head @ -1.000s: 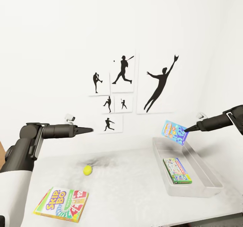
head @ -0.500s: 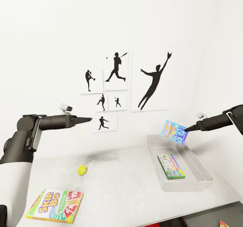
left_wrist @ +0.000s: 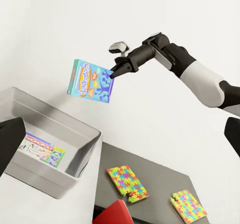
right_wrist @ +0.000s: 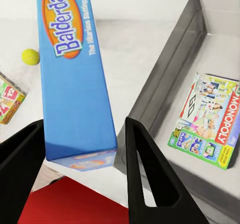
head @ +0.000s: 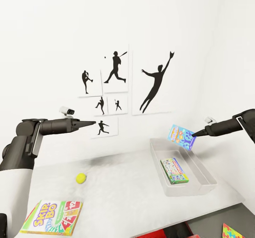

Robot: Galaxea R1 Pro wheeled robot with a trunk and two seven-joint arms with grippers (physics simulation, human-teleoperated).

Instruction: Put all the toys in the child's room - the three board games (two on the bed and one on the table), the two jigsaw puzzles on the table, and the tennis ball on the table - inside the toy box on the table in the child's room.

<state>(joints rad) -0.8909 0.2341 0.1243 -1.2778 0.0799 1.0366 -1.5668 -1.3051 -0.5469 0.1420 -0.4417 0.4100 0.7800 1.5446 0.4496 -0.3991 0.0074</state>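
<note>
Blue board game (head: 181,137) — pinched in right jaws (tilted) above toy box (head: 205,170).

- The toy box (head: 203,176) sits on the table (head: 127,195), at the right of the head view.
- One board game (head: 174,170) lies inside it.
- Another game (head: 181,137), held by the right gripper (head: 193,135), is above the box.
- The tennis ball (head: 81,178) is left of the box.
- The SKIP-BO game (head: 53,217) lies at the lower left.
- Two jigsaw puzzles (left_wrist: 125,183) lie on the lower table part.

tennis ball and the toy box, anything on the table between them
Nothing. In the head view the stretch of pale table between the tennis ball and the toy box is bare; the SKIP-BO box lies nearer the front edge.
</note>
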